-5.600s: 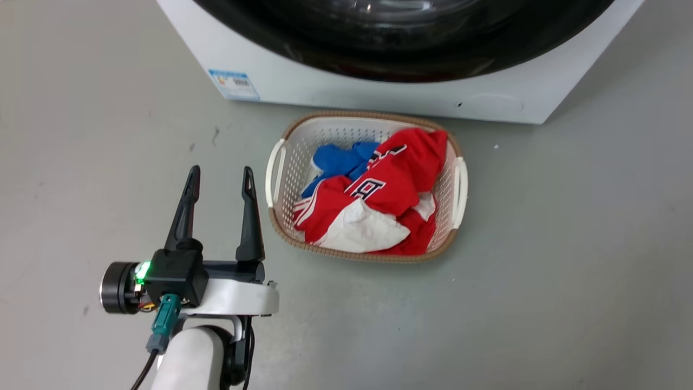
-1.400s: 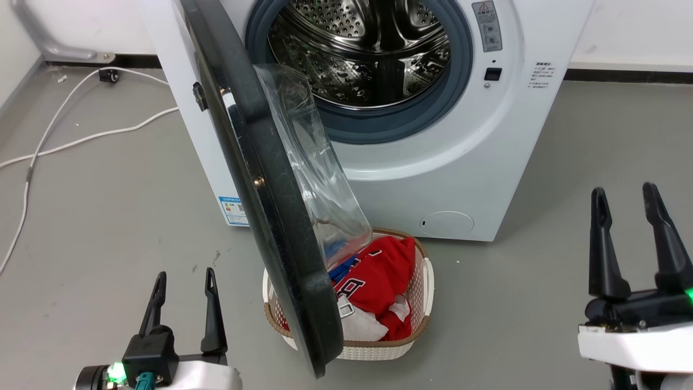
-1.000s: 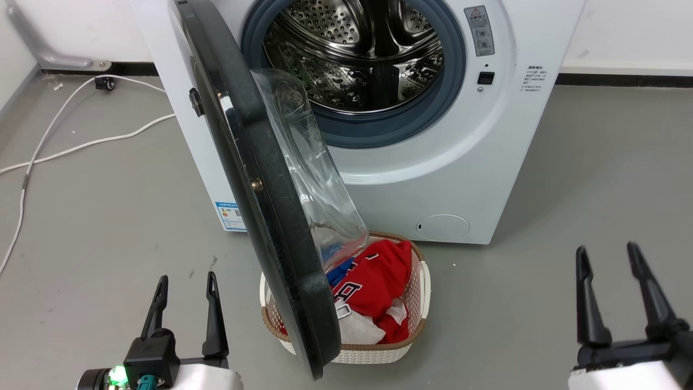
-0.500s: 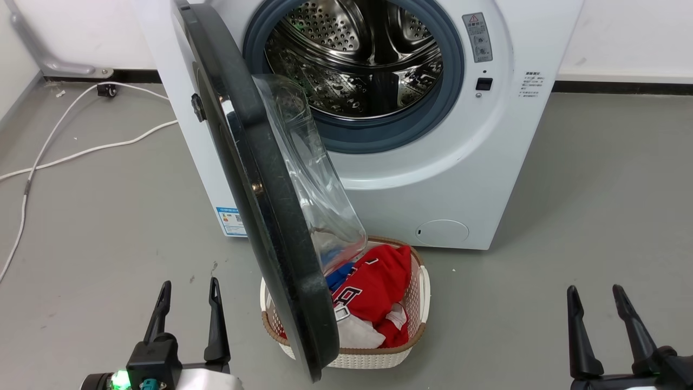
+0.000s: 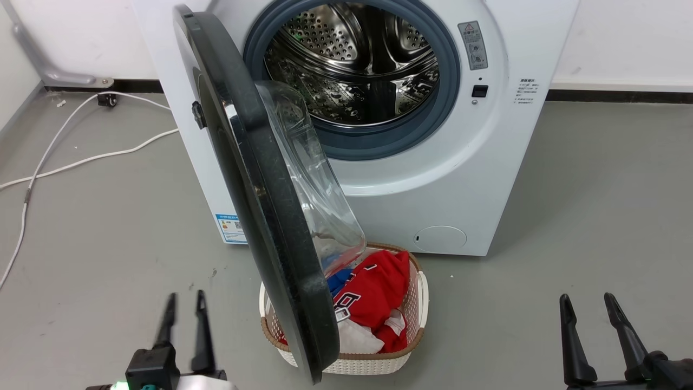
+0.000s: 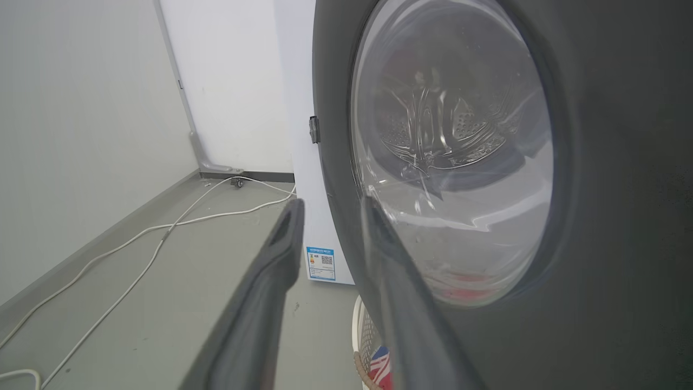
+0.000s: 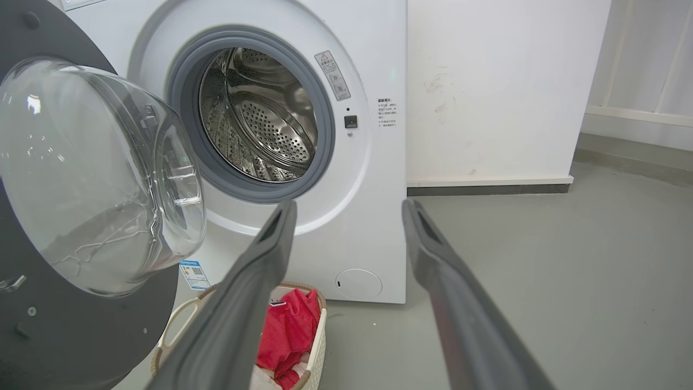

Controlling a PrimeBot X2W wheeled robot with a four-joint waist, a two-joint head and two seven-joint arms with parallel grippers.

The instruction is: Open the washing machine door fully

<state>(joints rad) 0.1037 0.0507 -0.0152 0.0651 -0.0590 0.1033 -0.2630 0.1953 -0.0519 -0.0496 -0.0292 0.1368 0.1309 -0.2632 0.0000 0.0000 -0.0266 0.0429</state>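
Drum and grey seal lie exposed in the washing machine. The washing machine door stands swung out on its hinge side at the head view's left, roughly square to the front, with its free edge over the laundry basket.

I judge it only partly open. It is a rigid, fairly heavy disc that will turn only about its hinge. The glossy rim looks slick to pinch, and the glass bowl is best left alone. A flat push on the dark inner rim near the free edge should give the most leverage.

The left gripper hangs low beside the door's outer face, fingers parted and holding nothing. The right gripper sits well apart, also spread and empty.
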